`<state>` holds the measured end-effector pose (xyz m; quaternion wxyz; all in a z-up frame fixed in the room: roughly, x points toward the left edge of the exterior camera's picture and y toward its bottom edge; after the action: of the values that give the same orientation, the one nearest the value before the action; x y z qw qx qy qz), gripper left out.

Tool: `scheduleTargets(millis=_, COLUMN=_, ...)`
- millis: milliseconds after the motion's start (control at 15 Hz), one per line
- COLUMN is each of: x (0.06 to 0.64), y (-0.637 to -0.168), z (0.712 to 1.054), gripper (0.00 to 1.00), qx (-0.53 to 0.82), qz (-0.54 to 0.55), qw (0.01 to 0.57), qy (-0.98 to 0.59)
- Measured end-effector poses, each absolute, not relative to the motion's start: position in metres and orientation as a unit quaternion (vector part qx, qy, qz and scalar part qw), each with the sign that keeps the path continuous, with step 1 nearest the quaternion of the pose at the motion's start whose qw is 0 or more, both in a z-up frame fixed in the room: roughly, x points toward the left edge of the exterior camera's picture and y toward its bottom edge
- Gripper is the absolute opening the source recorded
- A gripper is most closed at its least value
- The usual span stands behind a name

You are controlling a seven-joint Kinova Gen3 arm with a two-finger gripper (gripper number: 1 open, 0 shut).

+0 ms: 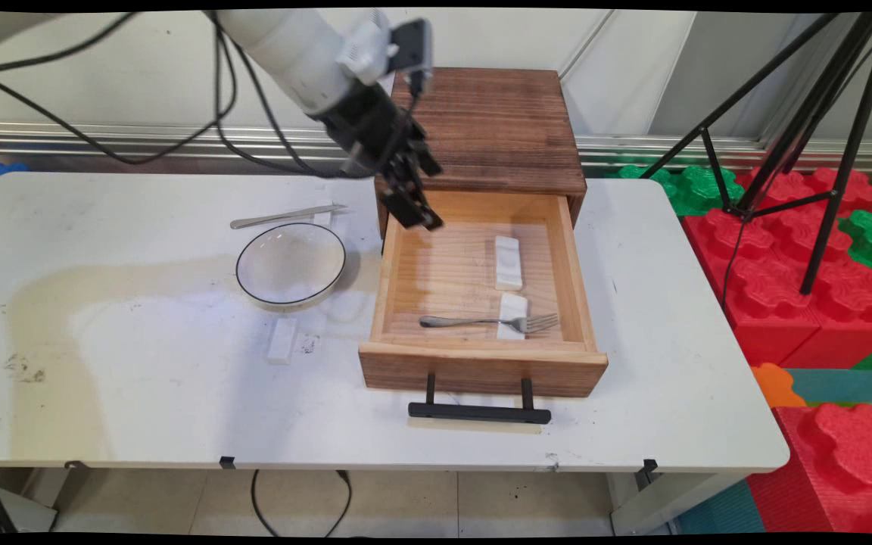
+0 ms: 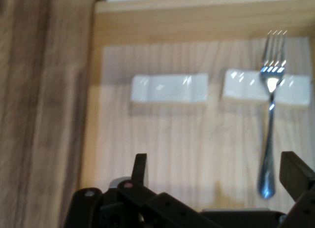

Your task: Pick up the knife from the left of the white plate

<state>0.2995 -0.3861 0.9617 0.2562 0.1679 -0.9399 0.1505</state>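
Below the empty pincer [image 1: 415, 206], its fingers apart, a fork [image 1: 490, 322] lies propped across a white rest [image 1: 512, 315] in the open drawer [image 1: 481, 362].

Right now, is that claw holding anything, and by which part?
Nothing. The gripper is open and empty above the open drawer, with the fork lying untouched inside.

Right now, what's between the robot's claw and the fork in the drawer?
A bare white rest on the drawer floor lies between the gripper and the fork, seen in the main view.
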Motion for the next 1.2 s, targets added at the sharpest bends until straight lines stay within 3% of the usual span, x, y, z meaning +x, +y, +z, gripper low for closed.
scheduleTargets(millis=667, x=0.383, y=-0.38, z=0.98, gripper=1.0, qx=0.218, qz=0.181, qw=0.188, qy=-0.94)
scheduleTargets(millis=1200, x=0.436, y=-0.425, z=0.964, gripper=1.0, qx=0.254, qz=0.208, qw=0.097, qy=-0.94)
